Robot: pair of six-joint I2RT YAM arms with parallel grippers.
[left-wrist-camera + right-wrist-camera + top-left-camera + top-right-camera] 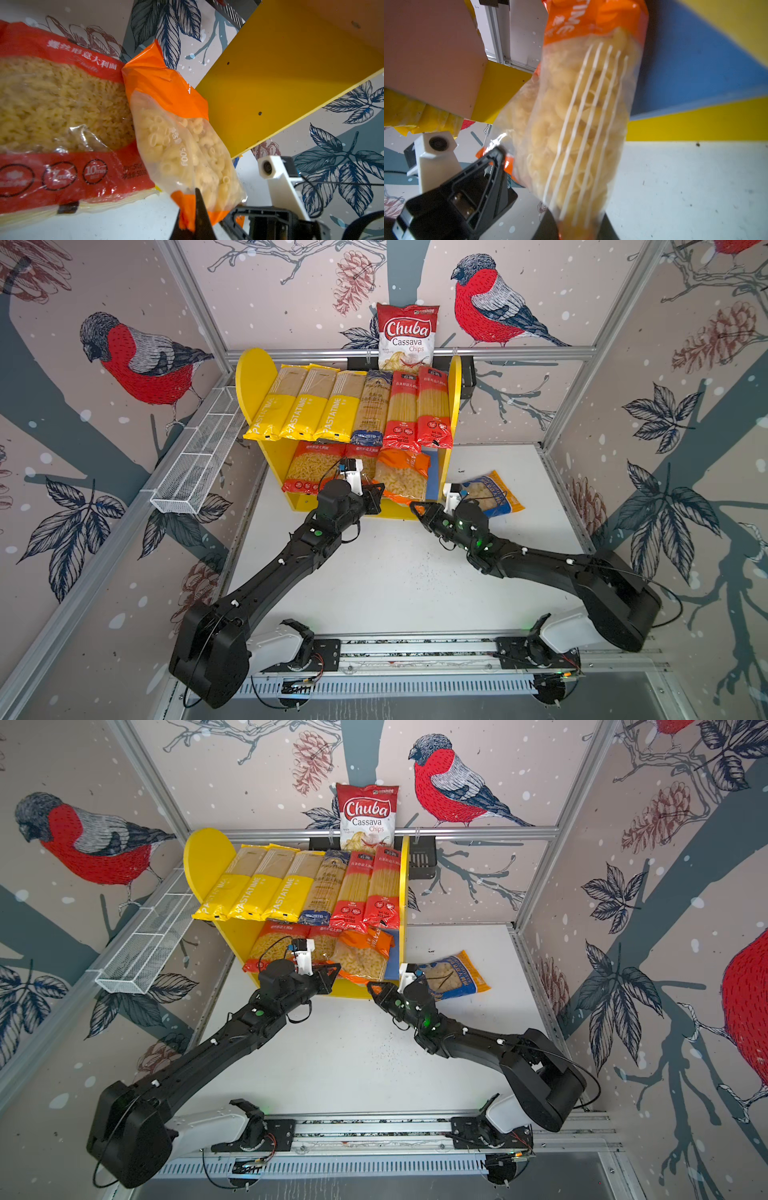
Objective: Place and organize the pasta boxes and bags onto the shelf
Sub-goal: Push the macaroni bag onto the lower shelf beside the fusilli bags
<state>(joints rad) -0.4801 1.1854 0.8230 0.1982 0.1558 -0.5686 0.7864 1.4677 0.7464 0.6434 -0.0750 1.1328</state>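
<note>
At the lower front of the shelf (254, 377), the left gripper (189, 212) is clamped on a bottom corner of the orange bag (401, 479), pinching the seal. The right gripper (417, 508) meets the same bag's bottom end from the shelf's right side. The bag's end lies at its jaws, but I cannot tell whether they pinch it.

The orange bag holds short curved pasta. Its top is inside the shelf's lower tier, over the blue board (695, 72), and its bottom sticks out past the shelf's front. Toward the shelf's left panel on that tier lie a red bag (309, 470) of fusilli and a second red bag (362, 458), partly hidden by the left gripper.

On the shelf's upper tier six long packs lie side by side, ends overhanging the front:
- three yellow packs (307, 406) at the left
- one dark blue pack (372, 406)
- two red packs (401, 410) at the right

Just right of the shelf, a blue bag (494, 493) of pasta lies on the table (395, 585). Behind the shelf, the Chuba bag (407, 337) rises upright from a black basket (467, 373).
</note>
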